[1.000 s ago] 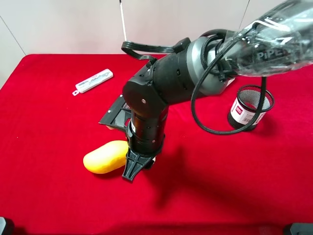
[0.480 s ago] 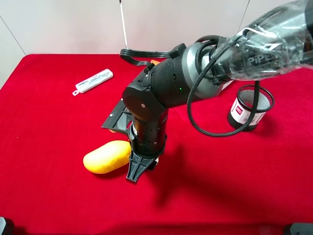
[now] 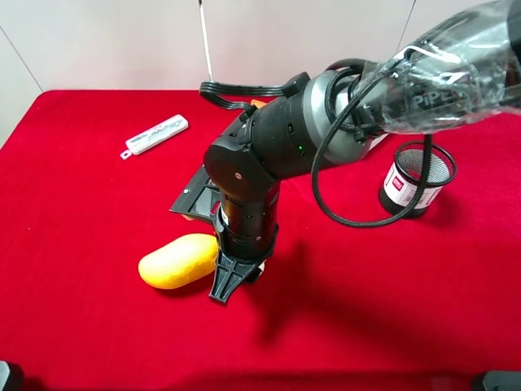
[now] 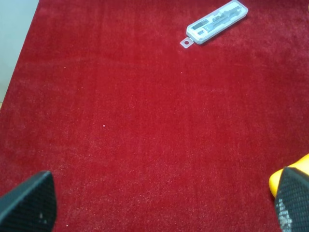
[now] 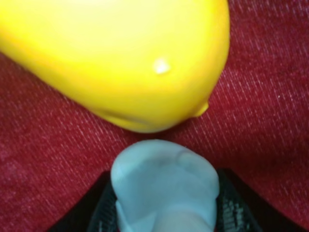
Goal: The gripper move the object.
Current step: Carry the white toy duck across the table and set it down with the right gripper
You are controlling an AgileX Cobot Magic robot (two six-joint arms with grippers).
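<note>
My right arm reaches across the middle of the red cloth, and its black gripper [image 3: 232,281] points down at the cloth beside the yellow mango [image 3: 177,261]. In the right wrist view the small white duck [image 5: 164,188] sits between the two black fingers [image 5: 104,212], which touch it on both sides, just off the mango's tip [image 5: 120,58]. In the high view only a white sliver of the duck [image 3: 257,266] shows by the gripper. My left gripper [image 4: 161,200] is open and empty over bare cloth, with the mango's end [image 4: 289,175] by one finger.
A white plastic case [image 3: 156,134] lies at the back left and also shows in the left wrist view [image 4: 217,21]. A black mesh cup [image 3: 417,179] stands at the right. A black flat frame [image 3: 191,191] is fixed to my right gripper. Black cables [image 3: 236,85] run along my right arm.
Over the last second my right gripper shifted slightly to the right and down beside the mango, then stayed still. The mango has not moved.
</note>
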